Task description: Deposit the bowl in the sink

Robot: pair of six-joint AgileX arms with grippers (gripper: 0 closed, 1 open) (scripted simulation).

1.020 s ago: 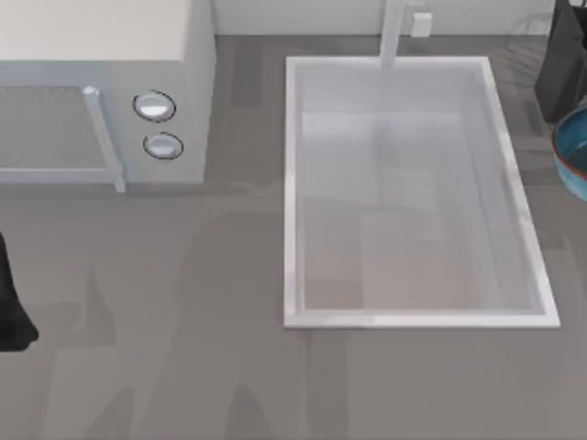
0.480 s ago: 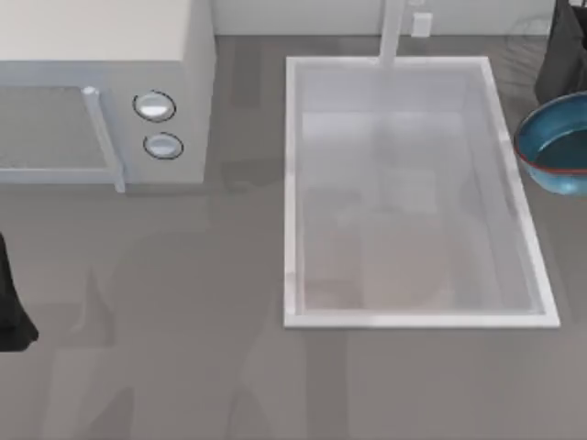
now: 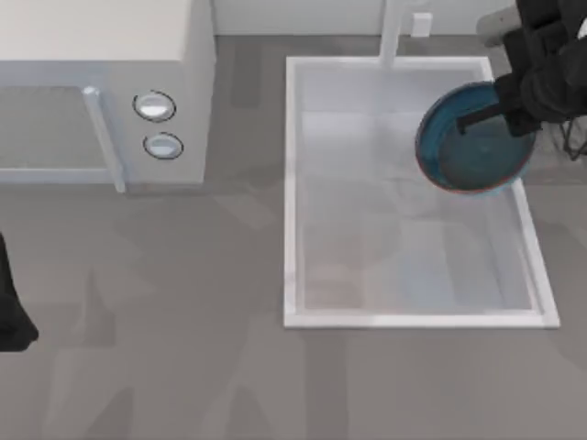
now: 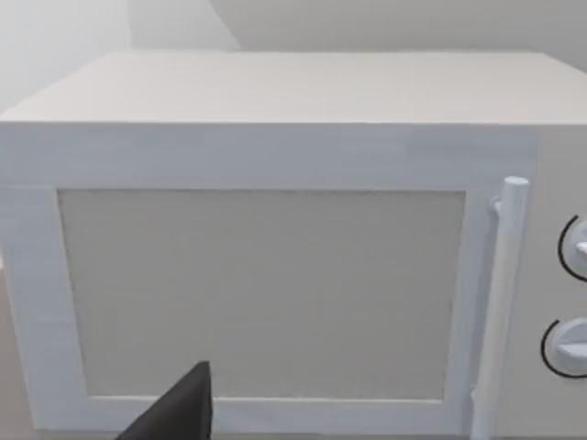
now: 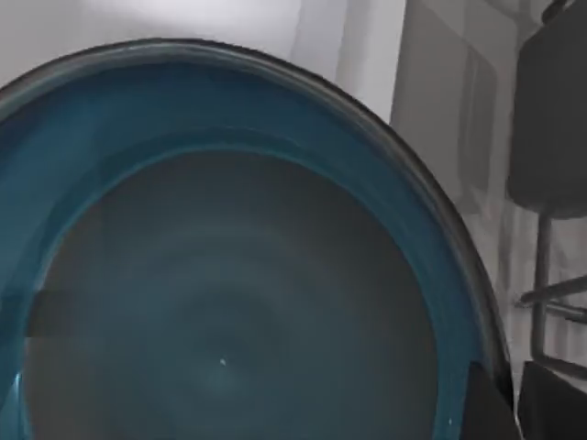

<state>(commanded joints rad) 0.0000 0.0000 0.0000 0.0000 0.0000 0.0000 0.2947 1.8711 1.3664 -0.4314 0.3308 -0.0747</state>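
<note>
- Bowl [image 3: 472, 142] hangs tilted over the far right corner of the sink [image 3: 292, 183], its right edge over the rim.
- Right hand [image 3: 514, 103] pinches the bowl's rim at the side nearest the arm.
- Better to carry it further toward the basin's middle, level it, lower it close to the floor, then let go.
- Left hand [image 4: 179, 412] sits parked at the tabletop's left edge, facing the microwave [image 4: 275, 238]; I cannot tell its fingers' state.

no readable text, labels or numbers anywhere; the microwave [image 3: 101, 92] knobs [image 3: 154, 106] seem unmarked, as far as visible.
</note>
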